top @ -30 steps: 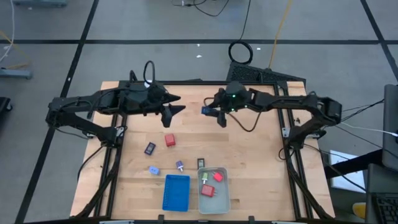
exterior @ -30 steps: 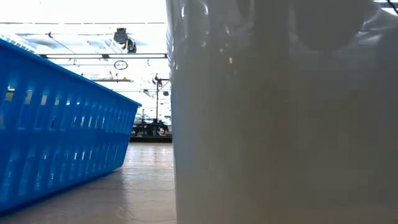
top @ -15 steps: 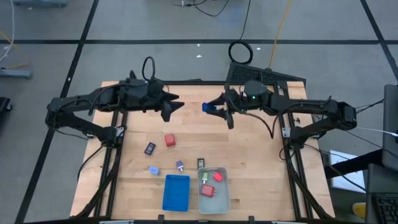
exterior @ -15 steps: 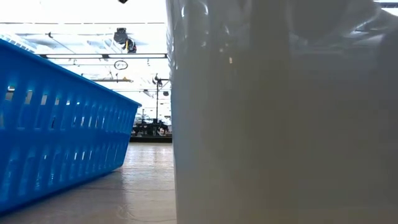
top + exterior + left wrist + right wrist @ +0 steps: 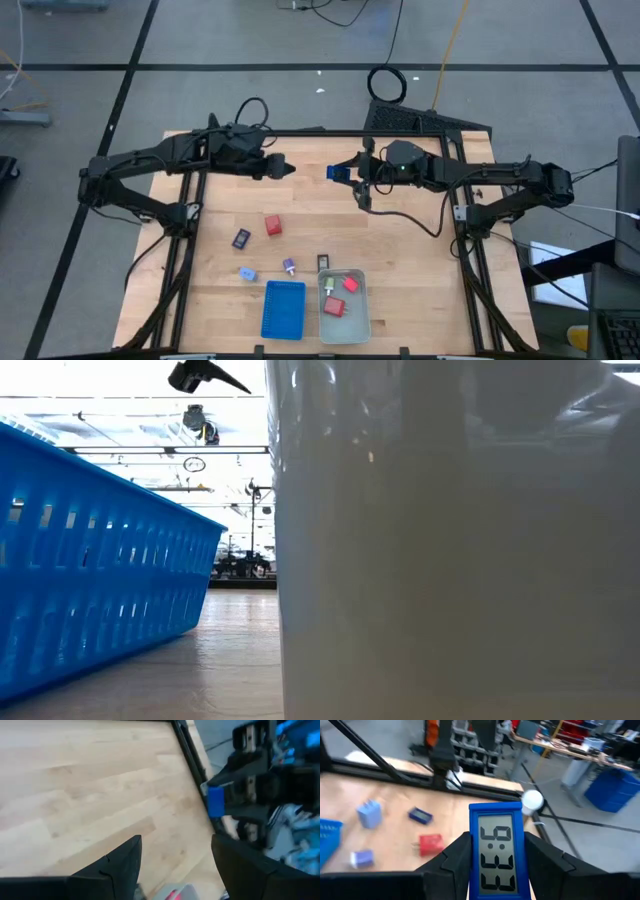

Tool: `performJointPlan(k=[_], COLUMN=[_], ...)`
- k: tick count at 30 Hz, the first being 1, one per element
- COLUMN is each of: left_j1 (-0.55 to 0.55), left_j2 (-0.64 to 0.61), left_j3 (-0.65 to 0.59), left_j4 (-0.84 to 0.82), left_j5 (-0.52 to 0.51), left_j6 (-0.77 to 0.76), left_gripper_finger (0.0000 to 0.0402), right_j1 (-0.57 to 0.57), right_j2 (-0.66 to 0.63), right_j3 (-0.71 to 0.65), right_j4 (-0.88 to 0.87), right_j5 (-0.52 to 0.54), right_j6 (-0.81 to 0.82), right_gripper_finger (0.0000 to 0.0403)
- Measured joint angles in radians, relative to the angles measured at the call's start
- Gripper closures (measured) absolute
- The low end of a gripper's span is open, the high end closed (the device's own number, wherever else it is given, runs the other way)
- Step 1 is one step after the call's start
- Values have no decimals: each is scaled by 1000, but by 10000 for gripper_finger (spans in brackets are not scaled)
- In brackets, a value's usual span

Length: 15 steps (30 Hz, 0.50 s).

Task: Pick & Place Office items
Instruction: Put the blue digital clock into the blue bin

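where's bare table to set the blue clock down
The right tool holds the blue digital clock above the table's far middle. Bare wood lies below it, up to the red block, and along the whole right side beyond the grey tray. It is crowded near the front, around the blue tray.

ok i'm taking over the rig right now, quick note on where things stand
Right gripper: shut on the blue digital timer, held above the table's far middle.
Left gripper: open, empty, hovering opposite it.
Done: two red items lie in the grey tray.
Left: red block, dark item, light blue item, purple-topped item and black item sit loose on the table. Blue tray looks empty.
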Motion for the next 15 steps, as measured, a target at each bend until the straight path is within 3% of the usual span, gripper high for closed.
performJointPlan(k=[9, 15], left_j1=[19, 25], left_j2=[82, 144], left_j3=[1, 1], left_j4=[120, 218], left_j5=[62, 153], left_j6=[-90, -138], left_gripper_finger=[155, 107], right_j1=[0, 0], right_j2=[10, 11], right_j3=[0, 0], right_j4=[-21, -19], right_j5=[0, 0], right_j6=[-69, -102], right_gripper_finger=[259, 259])
